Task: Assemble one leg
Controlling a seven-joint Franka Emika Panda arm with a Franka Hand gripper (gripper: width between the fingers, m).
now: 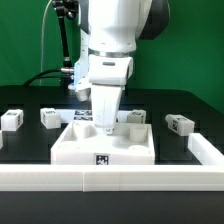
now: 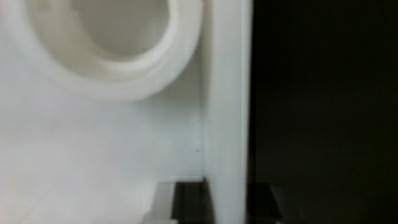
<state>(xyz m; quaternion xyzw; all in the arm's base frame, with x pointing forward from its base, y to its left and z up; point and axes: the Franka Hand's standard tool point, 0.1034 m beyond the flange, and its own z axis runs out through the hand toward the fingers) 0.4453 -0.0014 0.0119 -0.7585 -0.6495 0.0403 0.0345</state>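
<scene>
Arm (image 1: 118, 40) vertical, claw (image 1: 106, 124) perhaps on panel (image 1: 75, 147).

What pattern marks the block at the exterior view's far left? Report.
Black-and-white square marker on the small white oblong leg; exterior view best.

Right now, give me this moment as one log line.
gripper: down at the panel | grip: cannot tell | wrist view: round socket close | loose legs: on table, both sides of panel

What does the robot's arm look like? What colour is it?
The arm is smooth, round and shiny white, with a dark grey part near its top. Its tool is white too, boxier and narrower. Black cables show beside it.
</scene>
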